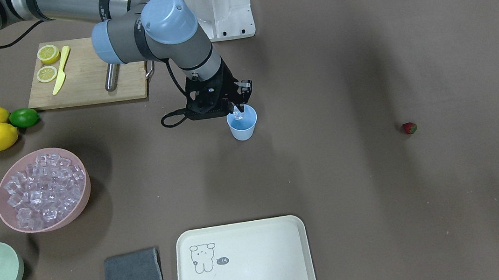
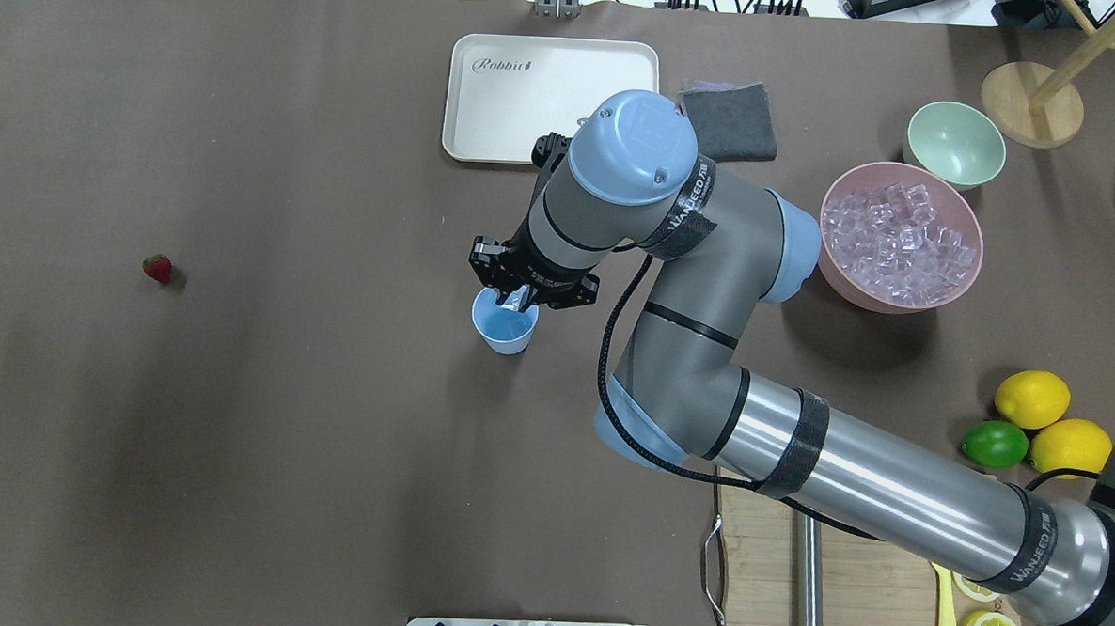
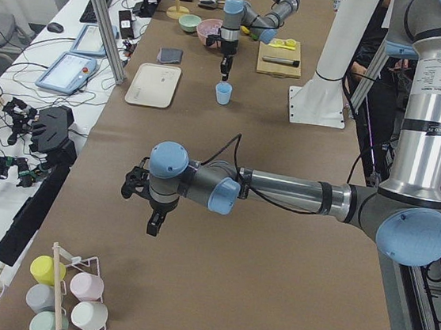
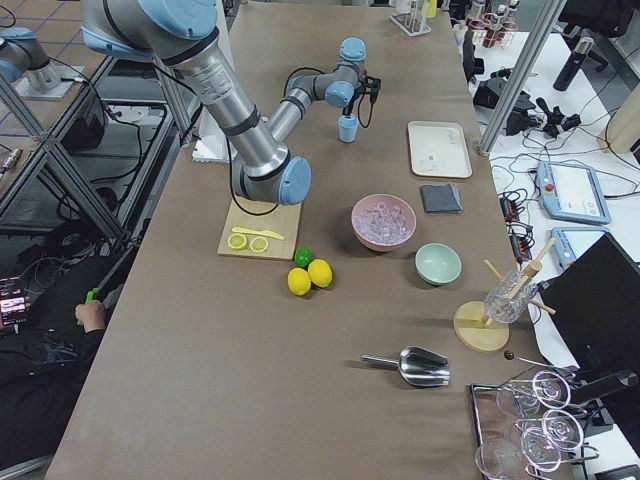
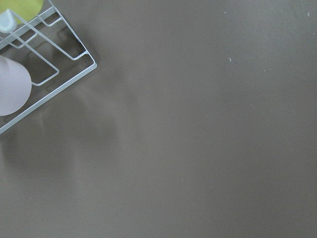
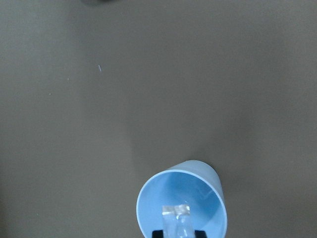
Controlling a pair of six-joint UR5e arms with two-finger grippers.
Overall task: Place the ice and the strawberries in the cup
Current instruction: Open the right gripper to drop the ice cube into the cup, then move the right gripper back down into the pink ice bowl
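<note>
R gripper (image 1: 238, 111) pinches one ice cube (image 6: 177, 218) over mouth of cup (image 1: 243, 130), directly beneath it. Best move, by look of it: release straight down, centred, fingertips clear of rim. Bare table (image 1: 329, 182) all round cup. Strawberry (image 1: 410, 128) well apart to one side, pink bowl (image 1: 81, 200) of ice to other. L gripper (image 3: 152, 223) — grip state can't tell.

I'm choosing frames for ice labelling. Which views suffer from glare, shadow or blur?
Right wrist view: sharp, the ice cube stands out against the cup. Front-facing view: soft broad shadows band the table; highlights glint on the ice in the bowl, cubes distinct. Overhead view: a bright streak glares on the right arm's metal tube. Side views: ice too small.
</note>
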